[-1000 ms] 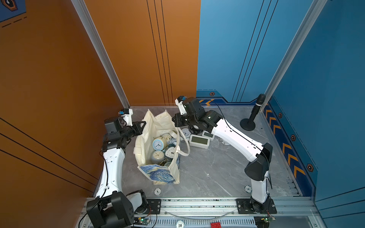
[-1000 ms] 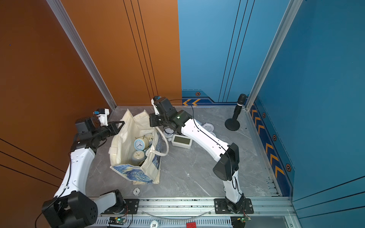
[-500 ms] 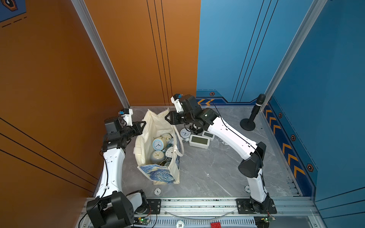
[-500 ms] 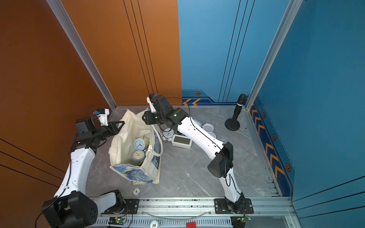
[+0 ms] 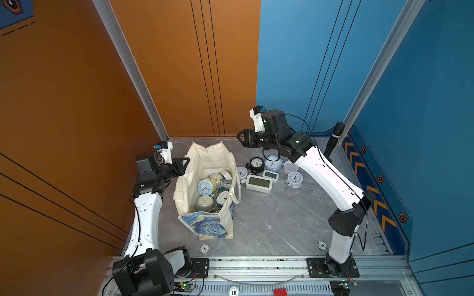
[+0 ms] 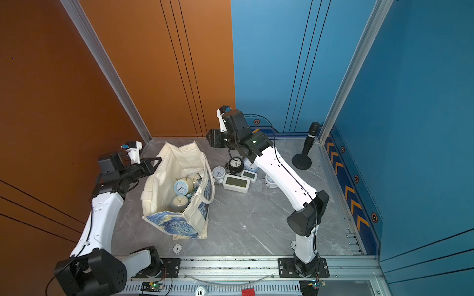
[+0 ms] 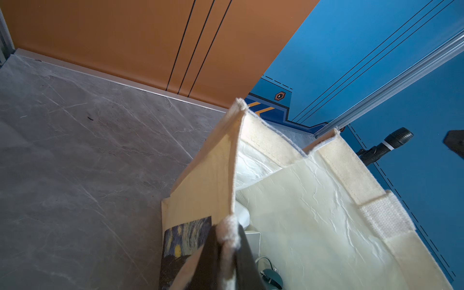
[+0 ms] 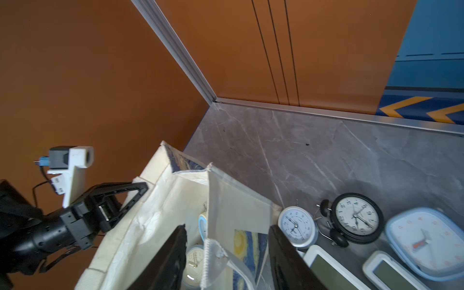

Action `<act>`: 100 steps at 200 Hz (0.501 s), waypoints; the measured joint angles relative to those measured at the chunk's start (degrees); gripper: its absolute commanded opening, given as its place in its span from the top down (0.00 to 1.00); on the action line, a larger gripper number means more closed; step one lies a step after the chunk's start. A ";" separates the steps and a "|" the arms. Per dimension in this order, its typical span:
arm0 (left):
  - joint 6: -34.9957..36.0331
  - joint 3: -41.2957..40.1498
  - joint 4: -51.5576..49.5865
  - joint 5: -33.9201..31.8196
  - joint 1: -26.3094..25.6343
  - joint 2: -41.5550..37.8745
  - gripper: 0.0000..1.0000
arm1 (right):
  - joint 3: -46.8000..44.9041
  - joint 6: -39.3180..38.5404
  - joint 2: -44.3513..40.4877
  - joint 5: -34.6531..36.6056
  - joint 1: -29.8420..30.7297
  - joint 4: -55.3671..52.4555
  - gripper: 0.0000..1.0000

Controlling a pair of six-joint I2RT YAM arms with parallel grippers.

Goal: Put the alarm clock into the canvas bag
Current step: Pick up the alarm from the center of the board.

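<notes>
The canvas bag [image 5: 191, 176] [image 6: 164, 174] stands open left of centre, its starry print on the front face. Inside it lie several alarm clocks, a light-blue one [image 5: 205, 187] uppermost. My left gripper [image 5: 186, 161] [image 7: 227, 226] is shut on the bag's left rim [image 7: 231, 175] and holds it up. My right gripper [image 5: 239, 137] [image 8: 227, 229] hangs open and empty above the bag's far right corner [image 8: 238, 200]. Several more clocks sit on the table right of the bag, among them a black round one [image 5: 256, 163] [image 8: 355, 217] and a small silver one [image 8: 296, 223].
Two white digital clocks [image 5: 258, 183] [image 5: 270, 175] lie beside the round ones. A black microphone on a stand [image 5: 333, 143] rises at the back right. Round tokens [image 5: 204, 248] [image 5: 322, 245] lie near the front edge. Walls close in at the back and sides.
My right gripper has opened, and it has risen and drawn back to the right from the bag's mouth. The left gripper keeps its hold on the rim.
</notes>
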 measured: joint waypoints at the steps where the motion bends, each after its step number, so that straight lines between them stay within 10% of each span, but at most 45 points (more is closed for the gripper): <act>1: 0.00 0.00 0.02 0.00 0.00 0.00 1.00 | -0.13 -0.04 0.00 0.07 -0.04 0.02 0.42; 100: -1.11 -0.74 1.07 -0.04 0.00 -0.59 1.00 | -9.35 -1.01 11.76 8.90 -2.10 0.07 0.29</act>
